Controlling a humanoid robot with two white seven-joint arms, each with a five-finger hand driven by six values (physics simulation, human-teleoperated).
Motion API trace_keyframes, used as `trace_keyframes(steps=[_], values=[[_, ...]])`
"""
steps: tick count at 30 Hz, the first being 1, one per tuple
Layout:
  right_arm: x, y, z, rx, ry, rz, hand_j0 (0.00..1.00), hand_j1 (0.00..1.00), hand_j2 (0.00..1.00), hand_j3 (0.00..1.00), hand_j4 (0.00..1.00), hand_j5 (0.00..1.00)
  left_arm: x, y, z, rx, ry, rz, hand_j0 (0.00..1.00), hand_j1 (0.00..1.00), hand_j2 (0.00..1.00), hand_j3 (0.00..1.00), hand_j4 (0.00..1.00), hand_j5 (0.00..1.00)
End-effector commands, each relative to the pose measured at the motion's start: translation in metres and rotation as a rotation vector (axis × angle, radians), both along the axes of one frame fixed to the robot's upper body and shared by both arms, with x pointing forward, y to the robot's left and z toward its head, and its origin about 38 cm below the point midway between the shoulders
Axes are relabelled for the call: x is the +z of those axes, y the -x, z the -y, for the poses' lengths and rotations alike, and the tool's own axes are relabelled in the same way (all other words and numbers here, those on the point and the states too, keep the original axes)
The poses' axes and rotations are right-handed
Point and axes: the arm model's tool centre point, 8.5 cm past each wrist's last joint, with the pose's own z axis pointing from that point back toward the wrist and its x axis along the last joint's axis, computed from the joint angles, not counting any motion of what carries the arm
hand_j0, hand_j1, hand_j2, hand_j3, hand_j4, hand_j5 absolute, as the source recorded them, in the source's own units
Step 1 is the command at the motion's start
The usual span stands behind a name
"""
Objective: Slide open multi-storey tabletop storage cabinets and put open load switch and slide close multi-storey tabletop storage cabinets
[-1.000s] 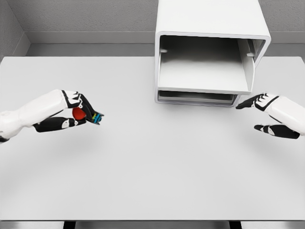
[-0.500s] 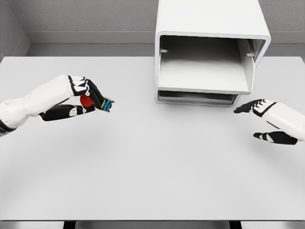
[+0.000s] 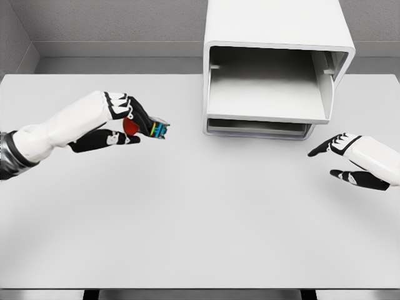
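A: Status of the storage cabinet?

B: It sat at the back of the tabletop, right of centre. The upper drawer was slid out toward the robot and held nothing I could see. A lower drawer sat beneath it, apparently pushed in, front edge only showing.

A: So the opening step was done.

B: Judged so, yes. The drawer stood out far enough to take a small part.

A: And the load switch?

B: The load switch was in the left hand, pinched between thumb and fingertips, clear of the tabletop. Small item: red body toward the palm, blue and yellow end pointing at the cabinet. It was left of the cabinet, near it but not over the drawer.

A: Any contact with the cabinet?

B: None. There was a plain gap between the switch and the cabinet's left wall.

A: Right hand?

B: The right hand hovered low at the right, below and just right of the cabinet front. Fingers were loosely spread, thumb apart from them, holding nothing. It touched neither drawer nor cabinet.

A: What remained?

B: My reading: carry the switch over the drawer's edge, set it inside, release, then push the drawer shut. Placement and closing were both outstanding. The right hand looked better placed for the push, but that is a guess.
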Motion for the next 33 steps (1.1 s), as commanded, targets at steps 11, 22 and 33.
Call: trace_keyframes(steps=[11,22,33], values=[[0.001,0.0,0.0,0.0,-0.011,0.0,0.65,0.65,0.65,0.65,0.65,0.65,0.0,-0.001,0.008,-0.006,0.03,0.004,0.43,0.43,0.43,0.43,0.43,0.43],[0.0,0.0,0.0,-0.002,-0.008,-0.003,0.66,0.66,0.66,0.66,0.66,0.66,0.003,-0.006,0.033,-0.013,0.072,0.045,0.43,0.43,0.43,0.43,0.43,0.43],[-0.025,0.015,0.003,-0.015,0.003,-0.079,0.7,0.7,0.7,0.7,0.7,0.7,0.01,-0.013,0.061,-0.015,0.107,0.093,0.43,0.43,0.43,0.43,0.43,0.43]])
